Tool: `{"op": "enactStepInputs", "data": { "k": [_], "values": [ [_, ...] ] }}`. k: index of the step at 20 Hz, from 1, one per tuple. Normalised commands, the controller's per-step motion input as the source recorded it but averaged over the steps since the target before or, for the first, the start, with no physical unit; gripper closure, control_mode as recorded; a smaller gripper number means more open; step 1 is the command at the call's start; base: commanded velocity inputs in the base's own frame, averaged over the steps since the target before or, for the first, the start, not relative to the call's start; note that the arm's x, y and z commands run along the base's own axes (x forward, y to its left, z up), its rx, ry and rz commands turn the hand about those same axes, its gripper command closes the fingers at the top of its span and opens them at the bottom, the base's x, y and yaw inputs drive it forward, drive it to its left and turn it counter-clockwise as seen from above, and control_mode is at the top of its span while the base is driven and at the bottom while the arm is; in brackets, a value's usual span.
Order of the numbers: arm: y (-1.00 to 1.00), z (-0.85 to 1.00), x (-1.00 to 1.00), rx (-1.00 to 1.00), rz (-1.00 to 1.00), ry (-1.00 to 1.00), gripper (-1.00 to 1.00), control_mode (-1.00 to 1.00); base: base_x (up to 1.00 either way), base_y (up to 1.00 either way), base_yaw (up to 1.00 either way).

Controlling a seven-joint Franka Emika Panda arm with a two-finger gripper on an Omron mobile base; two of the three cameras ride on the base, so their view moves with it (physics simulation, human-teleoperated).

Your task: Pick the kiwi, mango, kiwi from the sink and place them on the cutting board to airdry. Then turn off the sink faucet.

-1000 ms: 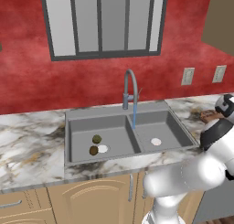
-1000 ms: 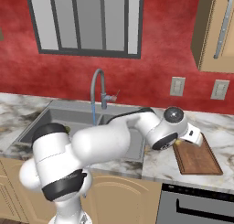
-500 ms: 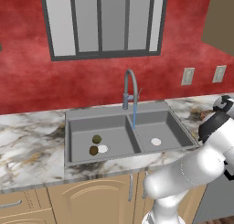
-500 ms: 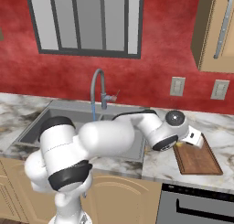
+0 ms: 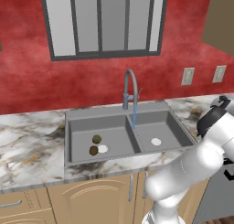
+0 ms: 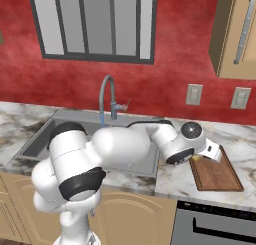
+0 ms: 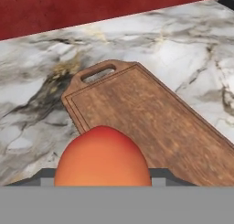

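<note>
Down in the left basin of the grey double-basin rectangular sink [image 5: 82, 127] I see two small round kiwis, an olive-green kiwi [image 5: 96, 139] and just in front of it a darker brown kiwi [image 5: 93, 150], the brown one touching the white round drain disc [image 5: 103, 148]. My view of the right basin shows its own white drain [image 5: 156, 141]. A thin blue stream of water [image 5: 134, 115] falls from the tall grey metal gooseneck faucet [image 5: 130, 86] into the sink. Off to the right, on the marble counter [image 7: 36, 99], lies the flat reddish-brown wooden cutting board [image 7: 151, 122]; from the hand view its surface looks bare. My two-finger pincer [image 6: 200, 158] is part closed around the oval orange-yellow mango [image 7: 103, 157], gripping it over the near end of the board.
</note>
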Motion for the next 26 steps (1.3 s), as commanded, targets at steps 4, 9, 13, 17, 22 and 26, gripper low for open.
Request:
{"op": "enactStepInputs", "data": {
  "k": [4,9,13,17,22,26],
  "values": [
    [0.00,-0.15,0.18,0.00,0.00,0.00,1.00,-1.00,0.00,0.00,0.00],
    [-0.01,-0.18,0.17,0.00,0.00,0.00,1.00,-1.00,0.00,0.00,0.00],
    [-0.07,-0.20,0.22,0.00,0.00,0.00,1.00,-1.00,0.00,0.00,0.00],
    [-0.15,-0.15,0.16,0.00,0.00,0.00,1.00,-1.00,0.00,0.00,0.00],
    [-0.17,-0.07,0.14,0.00,0.01,0.00,1.00,-1.00,0.00,0.00,0.00],
    [-0.20,-0.04,0.15,0.00,0.02,0.00,1.00,-1.00,0.00,0.00,0.00]
  ]
}}
